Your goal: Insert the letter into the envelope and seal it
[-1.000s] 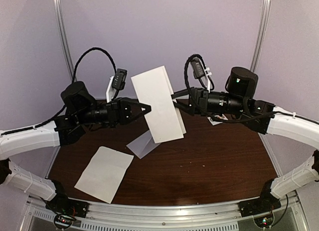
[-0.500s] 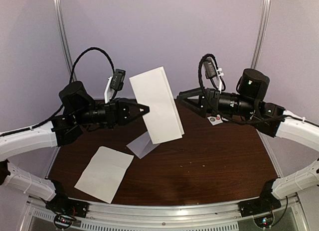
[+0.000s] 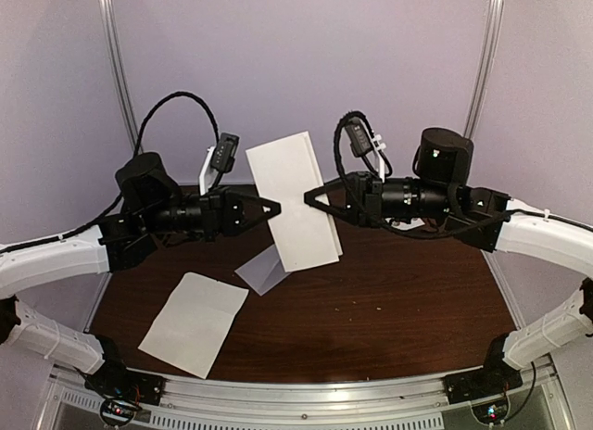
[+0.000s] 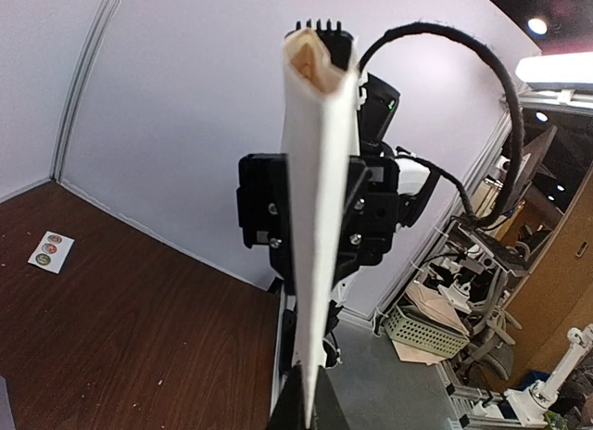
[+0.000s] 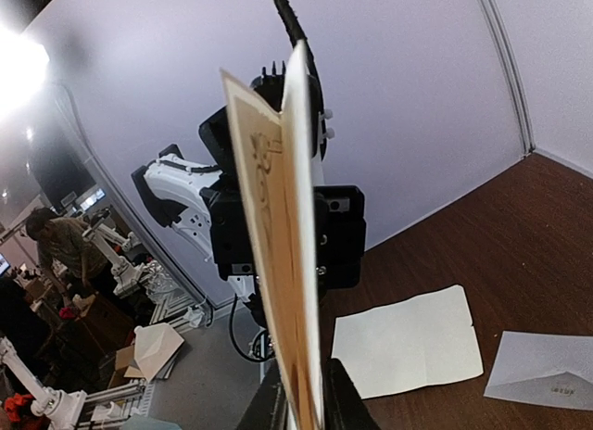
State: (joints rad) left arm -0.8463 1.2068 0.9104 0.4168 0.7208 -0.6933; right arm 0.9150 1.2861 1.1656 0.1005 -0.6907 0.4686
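Progress: early, by the look of it. The letter (image 3: pixel 295 203), a white sheet folded into a long strip, is up in the air over the middle of the counter (image 3: pixel 408 300), tilted, w/ both arms at it. The left tool (image 3: pixel 271 208) is clamped on its left edge; the left wrist view shows the sheet edge-on, rising out of the fingers. The right tool (image 3: pixel 313 196) meets it from the other side, and in the right wrist view its fingers are still slightly open around the paper, closing on the letter. The envelope (image 3: pixel 262 271) lies flat on the counter just left of centre, under the raised letter, nothing touching it; can't tell if the flap is open. A plain sheet (image 3: pixel 195 323) lies toward the near-left corner, and a sticker card (image 4: pixel 48 251) sits near the far edge. Folding looks done. Left to do: insert the letter, close the flap, seal.
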